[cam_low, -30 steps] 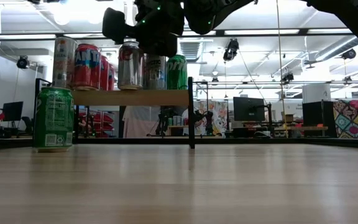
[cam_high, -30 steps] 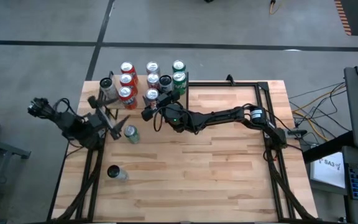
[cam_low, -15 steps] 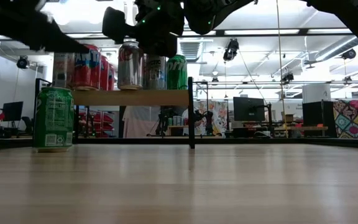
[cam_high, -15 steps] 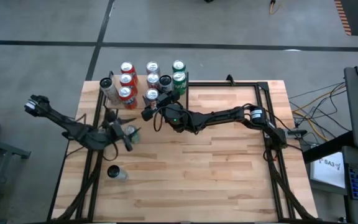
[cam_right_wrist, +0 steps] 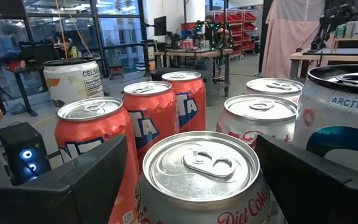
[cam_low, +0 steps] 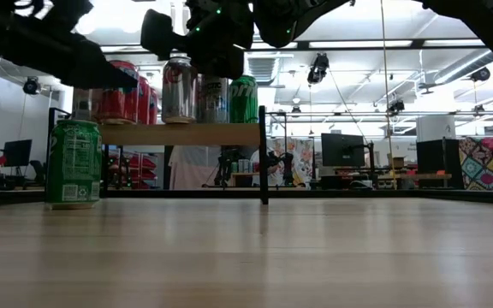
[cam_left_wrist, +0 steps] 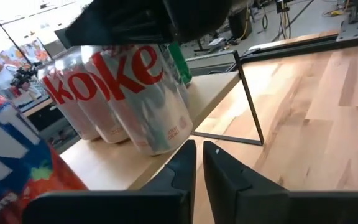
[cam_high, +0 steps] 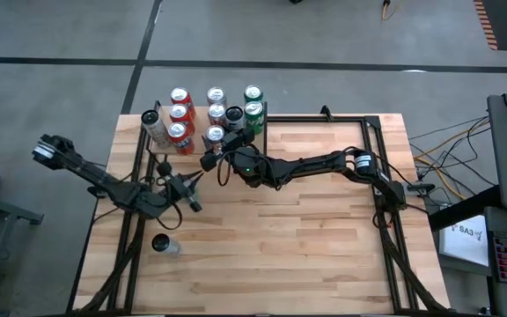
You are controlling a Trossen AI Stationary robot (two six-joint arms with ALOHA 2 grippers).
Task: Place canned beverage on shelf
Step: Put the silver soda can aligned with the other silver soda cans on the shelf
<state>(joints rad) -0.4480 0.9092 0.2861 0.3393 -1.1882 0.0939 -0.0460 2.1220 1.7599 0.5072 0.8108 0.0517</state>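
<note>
Tabletop (cam_high: 306,229): plank wood, mostly bare; all activity is at its far left.
Shelf (cam_low: 187,134): small raised board at the far-left corner, crowded with upright cans packed close together.
Right arm: reaches across from the right. The right gripper (cam_high: 211,157) is at the shelf's near-right edge, fingers spread wide on either side of a Diet Coke can (cam_right_wrist: 201,168) standing on the board. A gap shows on both sides, so the can is released, not grasped.
Left arm: comes in from the left. The left gripper (cam_left_wrist: 198,152) is clenched on nothing and hovers at about shelf height, just off the shelf's near edge.
Green can (cam_low: 74,162): upright on the tabletop near the shelf's left post, below the left gripper, not yet on the shelf.
Loose can (cam_high: 161,244): on the table, near left, apart from both arms.
Risk 1: a descent with clenched fingers would strike the green can's top and topple it, so the fingers would need to be spread first.
Risk 2: a sideways swing of the left gripper could hit the shelf's front row.
Risk 3: an off-line withdrawal by the right gripper could drag the Diet Coke can into its neighbours.
</note>
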